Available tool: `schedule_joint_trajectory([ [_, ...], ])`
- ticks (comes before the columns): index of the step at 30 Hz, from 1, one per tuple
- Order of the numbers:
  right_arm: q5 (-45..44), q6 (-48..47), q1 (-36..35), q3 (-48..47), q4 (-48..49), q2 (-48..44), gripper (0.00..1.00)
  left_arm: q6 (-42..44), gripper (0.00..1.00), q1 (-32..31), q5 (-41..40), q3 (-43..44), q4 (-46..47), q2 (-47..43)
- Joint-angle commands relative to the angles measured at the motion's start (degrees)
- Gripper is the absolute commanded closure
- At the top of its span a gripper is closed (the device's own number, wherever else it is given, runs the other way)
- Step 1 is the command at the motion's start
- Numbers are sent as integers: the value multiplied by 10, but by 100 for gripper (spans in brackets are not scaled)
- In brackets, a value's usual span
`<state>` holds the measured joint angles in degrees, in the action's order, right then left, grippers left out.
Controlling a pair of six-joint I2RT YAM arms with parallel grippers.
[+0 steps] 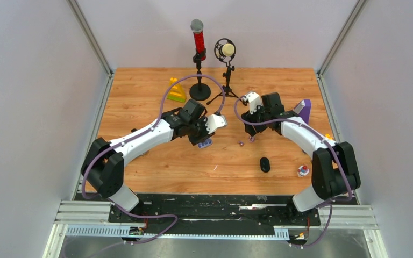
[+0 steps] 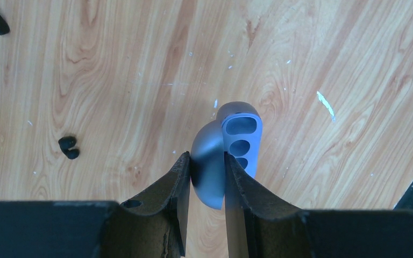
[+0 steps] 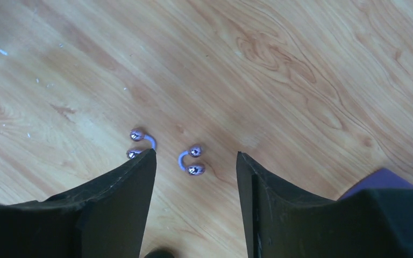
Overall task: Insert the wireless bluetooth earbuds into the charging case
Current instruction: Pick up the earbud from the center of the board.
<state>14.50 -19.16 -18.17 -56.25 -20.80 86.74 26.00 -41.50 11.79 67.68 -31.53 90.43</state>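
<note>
Case gripped in my left claw, purple buds under my right.

My left claw [image 2: 206, 158] is clamped on the lid of the open charging case [image 2: 242, 134], with the sockets turned towards my camera. My right claw [image 3: 194, 155] stands wide apart over the bench [image 3: 301, 64]. The purple earbuds [image 3: 191, 160] lie on the wood there, one between my fingers, the other half tucked behind a fingertip. The black earbuds [image 2: 69, 148] lie off to the side of the case, and two microphones [image 1: 198, 40] stand at the far edge.

Open tabletop [image 1: 193, 172] around purple earbuds [image 3: 195, 170]; microphone stands [image 1: 200, 91] well beyond
</note>
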Motion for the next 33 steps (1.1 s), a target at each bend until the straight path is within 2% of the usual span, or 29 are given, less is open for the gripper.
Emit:
schedule_joint_trajectory([
  [1,9,-5,4,-48,-66,11,44,21,100,2,14,-4,-15,-27],
  [4,64,-21,1,-8,-53,-23,45,24,100,1,17,-17,-7,-36],
  [9,89,-33,-3,20,-48,-55,45,25,100,1,30,-23,-7,-49],
  [14,103,-39,-3,20,-54,-38,53,23,100,2,36,-30,-3,-50],
  [22,108,-54,-3,24,-61,5,56,20,100,1,40,-32,-1,-52],
  [33,99,-54,-4,16,-63,48,56,20,100,1,46,-40,6,-57],
])
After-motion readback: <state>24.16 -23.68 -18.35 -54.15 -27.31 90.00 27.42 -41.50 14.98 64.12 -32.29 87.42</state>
